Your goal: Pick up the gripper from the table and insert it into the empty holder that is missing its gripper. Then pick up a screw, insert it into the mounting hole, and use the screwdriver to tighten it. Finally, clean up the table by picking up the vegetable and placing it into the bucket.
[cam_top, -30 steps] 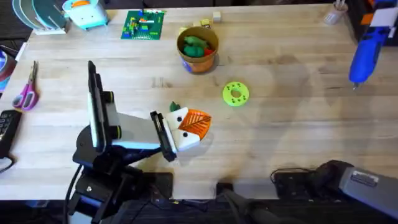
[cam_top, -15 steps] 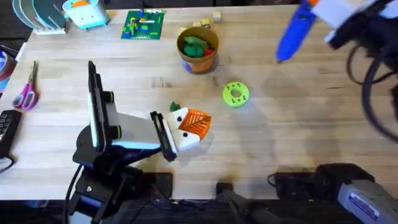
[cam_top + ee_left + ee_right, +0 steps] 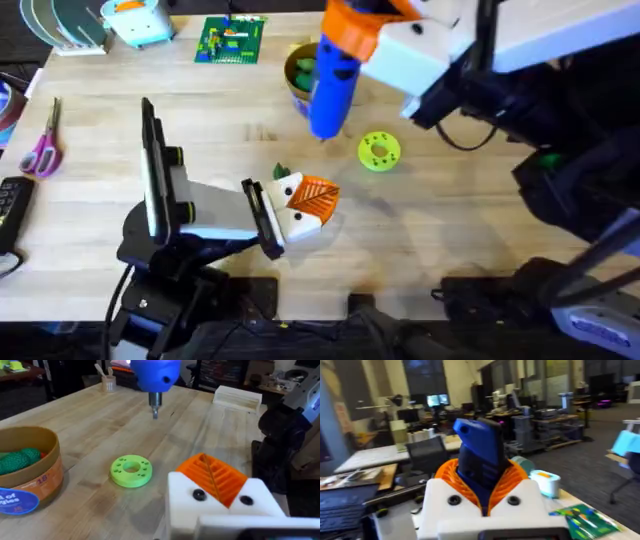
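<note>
My right gripper (image 3: 347, 30) (image 3: 481, 482) is shut on the blue screwdriver (image 3: 330, 82) (image 3: 479, 457) and holds it high over the table, tip down, in front of the orange bucket (image 3: 291, 74) (image 3: 47, 472). The screwdriver (image 3: 152, 372) tip hangs beyond the lime green disc (image 3: 131, 470). A green vegetable (image 3: 17, 460) (image 3: 301, 68) lies inside the bucket. My left gripper (image 3: 316, 200) (image 3: 212, 477) rests low near the table's middle, its orange pads shut together. A small dark green piece (image 3: 281, 172) peeks out beside it. The loose gripper, the holder and the screw are out of view.
The lime green disc (image 3: 378, 150) lies right of the screwdriver tip. Pink scissors (image 3: 42, 148) sit at the left edge, a green brick plate (image 3: 230, 40) and a teal object (image 3: 135, 20) at the back left. Bare wood spreads to the right.
The right arm has swung the screwdriver from the far right edge leftward across the table, to near the bucket. The left arm has not moved.
</note>
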Robot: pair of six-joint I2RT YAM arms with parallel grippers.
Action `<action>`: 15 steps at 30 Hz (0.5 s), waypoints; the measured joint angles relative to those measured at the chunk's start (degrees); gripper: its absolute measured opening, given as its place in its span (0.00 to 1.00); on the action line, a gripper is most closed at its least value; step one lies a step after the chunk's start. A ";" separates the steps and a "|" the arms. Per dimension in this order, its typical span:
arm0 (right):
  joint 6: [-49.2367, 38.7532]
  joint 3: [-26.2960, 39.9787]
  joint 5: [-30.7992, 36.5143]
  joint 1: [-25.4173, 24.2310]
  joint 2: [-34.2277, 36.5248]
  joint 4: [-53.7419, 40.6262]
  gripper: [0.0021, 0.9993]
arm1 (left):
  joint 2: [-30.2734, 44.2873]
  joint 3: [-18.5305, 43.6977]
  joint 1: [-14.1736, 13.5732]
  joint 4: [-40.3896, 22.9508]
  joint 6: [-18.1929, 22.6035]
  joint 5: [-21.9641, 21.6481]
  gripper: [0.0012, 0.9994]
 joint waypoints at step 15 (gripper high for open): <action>6.51 0.00 -0.07 8.89 10.41 13.31 0.02 | 0.00 0.00 0.00 0.00 0.00 0.00 0.01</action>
